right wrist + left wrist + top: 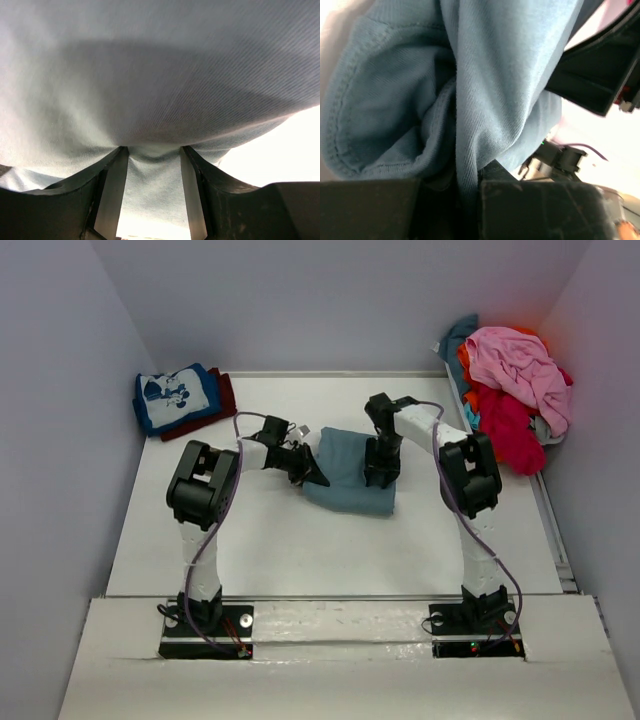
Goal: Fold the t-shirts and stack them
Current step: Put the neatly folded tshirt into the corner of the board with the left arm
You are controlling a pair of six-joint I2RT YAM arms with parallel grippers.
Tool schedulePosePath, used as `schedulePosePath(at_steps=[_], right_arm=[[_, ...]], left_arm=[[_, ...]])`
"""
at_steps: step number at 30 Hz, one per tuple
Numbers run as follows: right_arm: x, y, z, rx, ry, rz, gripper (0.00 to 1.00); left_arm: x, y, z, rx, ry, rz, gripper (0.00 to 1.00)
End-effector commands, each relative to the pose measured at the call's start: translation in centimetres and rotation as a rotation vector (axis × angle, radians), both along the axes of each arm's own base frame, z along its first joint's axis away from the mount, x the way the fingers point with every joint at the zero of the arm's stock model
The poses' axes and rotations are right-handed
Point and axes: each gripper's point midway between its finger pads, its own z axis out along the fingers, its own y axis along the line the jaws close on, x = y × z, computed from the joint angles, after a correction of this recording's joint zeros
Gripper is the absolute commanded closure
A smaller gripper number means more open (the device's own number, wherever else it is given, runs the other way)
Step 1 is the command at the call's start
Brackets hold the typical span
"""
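A plain slate-blue t-shirt (350,480) lies folded in the middle of the table. My left gripper (312,472) is at its left edge. In the left wrist view the blue cloth (485,75) runs down into the left gripper (465,185), which is shut on a pinched fold. My right gripper (381,476) points down onto the shirt's right part. In the right wrist view its fingers (112,195) stand apart and their tips press into the cloth (150,75), which bulges between them at the right gripper (152,150).
At the back left lies a folded blue tee with white cartoon print (175,395) on a dark red one (222,400). A loose heap at the back right holds pink (515,365), red (510,430), orange (470,370) and teal (460,335) tees. Walls close three sides.
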Motion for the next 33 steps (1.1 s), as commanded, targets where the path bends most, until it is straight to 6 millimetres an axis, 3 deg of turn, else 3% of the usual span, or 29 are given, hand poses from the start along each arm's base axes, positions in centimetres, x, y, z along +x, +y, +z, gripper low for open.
schedulePosePath(at_steps=[1, 8, 11, 12, 15, 16, 25, 27, 33], right_arm=[[0.7, 0.6, -1.4, 0.019, -0.056, 0.02, 0.45], [2.4, -0.4, 3.7, -0.006, -0.23, 0.009, 0.28], [2.5, -0.9, 5.3, -0.02, -0.27, -0.007, 0.28], [2.3, -1.2, 5.3, -0.032, -0.27, -0.017, 0.28], [1.5, -2.0, 5.4, -0.051, -0.281, -0.035, 0.28], [1.2, -2.1, 5.4, -0.049, -0.285, -0.035, 0.28], [-1.5, -3.0, 5.1, -0.033, -0.269, -0.015, 0.28], [-2.0, -3.0, 5.0, -0.03, -0.259, -0.009, 0.28], [-2.6, -3.1, 4.8, -0.021, -0.249, -0.003, 0.28]], left_arm=[[4.2, 0.6, 4.4, 0.109, -0.224, 0.034, 0.94], [8.7, 2.0, 8.3, 0.264, -0.367, 0.092, 0.94], [11.0, 2.6, 11.1, 0.321, -0.448, 0.134, 0.94], [12.3, 2.9, 12.8, 0.344, -0.505, 0.159, 0.94], [14.1, 4.1, 14.6, 0.416, -0.566, 0.212, 0.94], [15.0, 4.2, 16.4, 0.422, -0.614, 0.225, 0.94], [19.0, 7.9, 20.2, 0.65, -0.697, 0.369, 0.94], [19.9, 10.4, 20.9, 0.704, -0.686, 0.447, 0.94], [21.3, 14.1, 23.2, 0.717, -0.716, 0.572, 0.94]])
